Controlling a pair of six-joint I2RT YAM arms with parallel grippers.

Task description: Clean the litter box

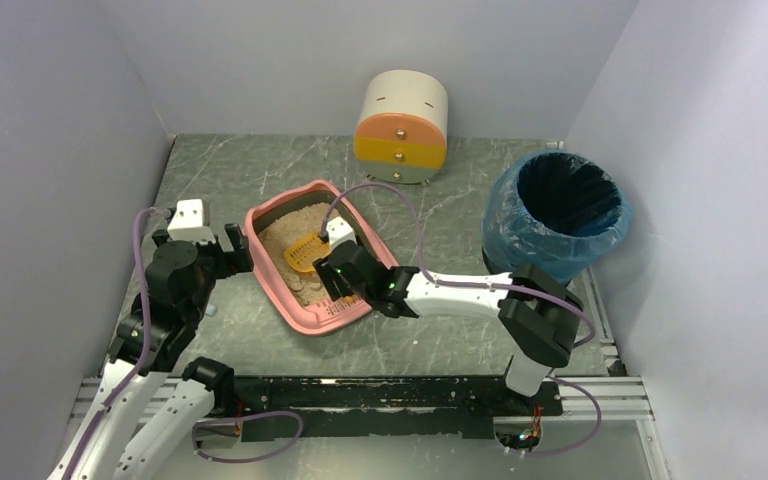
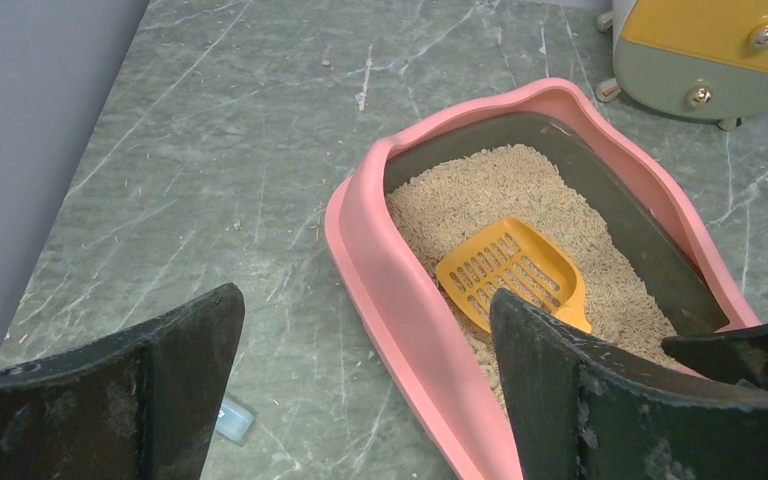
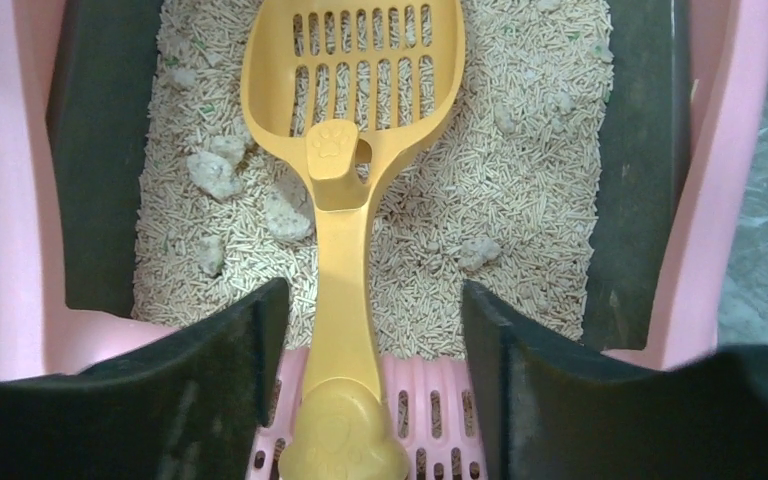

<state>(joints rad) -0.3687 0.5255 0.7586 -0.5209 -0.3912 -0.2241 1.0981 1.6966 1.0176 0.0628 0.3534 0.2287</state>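
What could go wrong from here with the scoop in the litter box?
The right gripper stands open around the scoop handle; an off-centre close could twist it and flick litter over the litter box rim. The clumps lie beside the scoop, not in it, so lifting now might leave them. The bin stands well apart, so carrying may spill.

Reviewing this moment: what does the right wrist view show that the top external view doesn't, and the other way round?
Right wrist only: pale clumps in the litter, a paw print on the scoop, its handle end resting on the slotted ledge, and the right gripper with jaws open either side of the handle, clear of it.
Top external only: the blue-lined bin, the drawer unit, and the left gripper beside the litter box.
Both: the pink litter box, its litter and the yellow scoop lying in it.
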